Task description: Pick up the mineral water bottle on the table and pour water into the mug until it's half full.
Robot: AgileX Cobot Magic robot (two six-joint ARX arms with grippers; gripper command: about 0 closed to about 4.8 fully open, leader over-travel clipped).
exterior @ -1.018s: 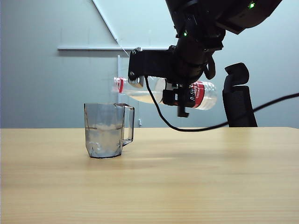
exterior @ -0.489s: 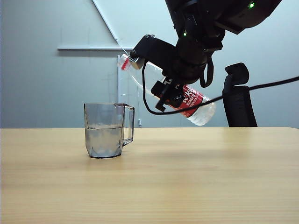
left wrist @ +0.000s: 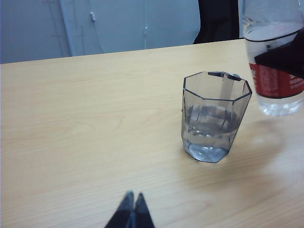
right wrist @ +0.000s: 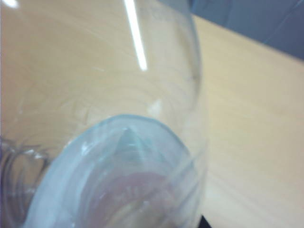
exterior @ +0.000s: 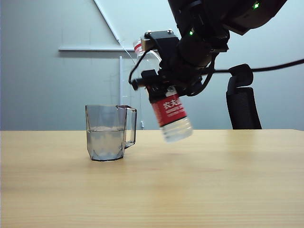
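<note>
Mug [exterior: 107,133] near half full, mid-table. Right gripper [exterior: 159,78] clamped on mineral water bottle [exterior: 168,111]: finish uprighting gently. Left gripper [left wrist: 132,211] pinched together, idle.

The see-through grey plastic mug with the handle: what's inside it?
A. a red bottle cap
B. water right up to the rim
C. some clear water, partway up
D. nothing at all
C: the smoky-grey faceted plastic mug shows a clear water line about halfway up, well below its rim.
</note>
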